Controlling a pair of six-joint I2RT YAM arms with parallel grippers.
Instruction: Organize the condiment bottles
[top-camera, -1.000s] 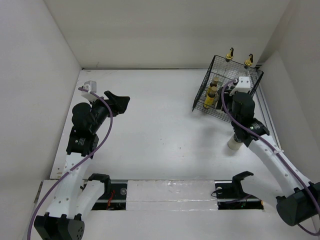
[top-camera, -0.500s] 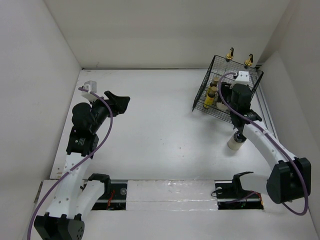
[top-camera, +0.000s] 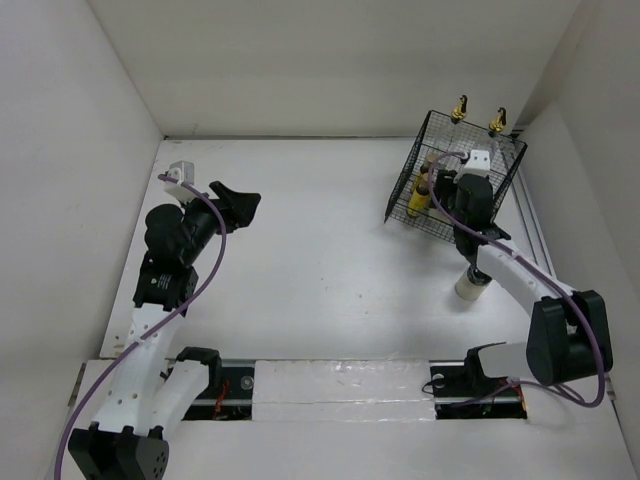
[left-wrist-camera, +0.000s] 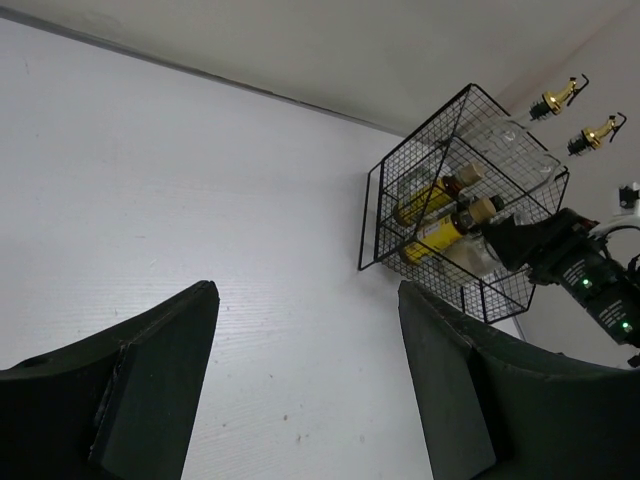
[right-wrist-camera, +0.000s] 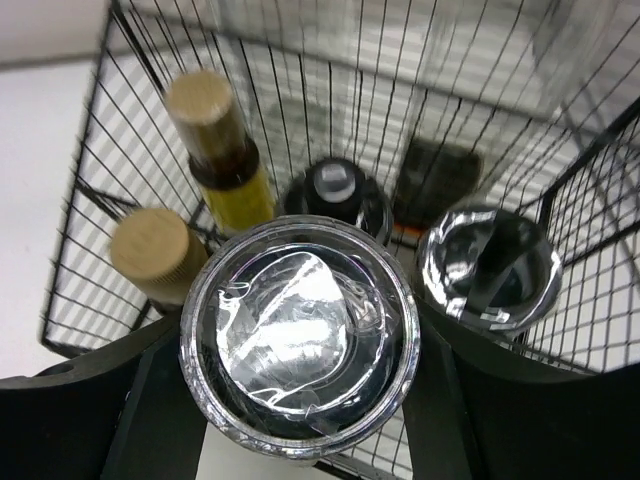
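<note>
Nearest, a pale jar (top-camera: 470, 287) sits out on the worktop (top-camera: 320, 260), lower right, seemingly not yet sorted. Left end effector (top-camera: 238, 203) hangs parted and empty, clear of the work. Right end effector (right-wrist-camera: 300, 385) is clamped on a clear jar (right-wrist-camera: 298, 320) at the basket (top-camera: 403, 200) edge, probably to lower it beside the corked bottles (right-wrist-camera: 215, 150). Pourer bottles (top-camera: 461, 108) stand beyond.

Wire basket (top-camera: 408, 190): you have two cork-topped bottles (right-wrist-camera: 215, 160) inside left, two pourer bottles (top-camera: 461, 108) at its far side, lidded jar (right-wrist-camera: 300, 335) at its near edge, squat jar (top-camera: 470, 287) before it.
</note>
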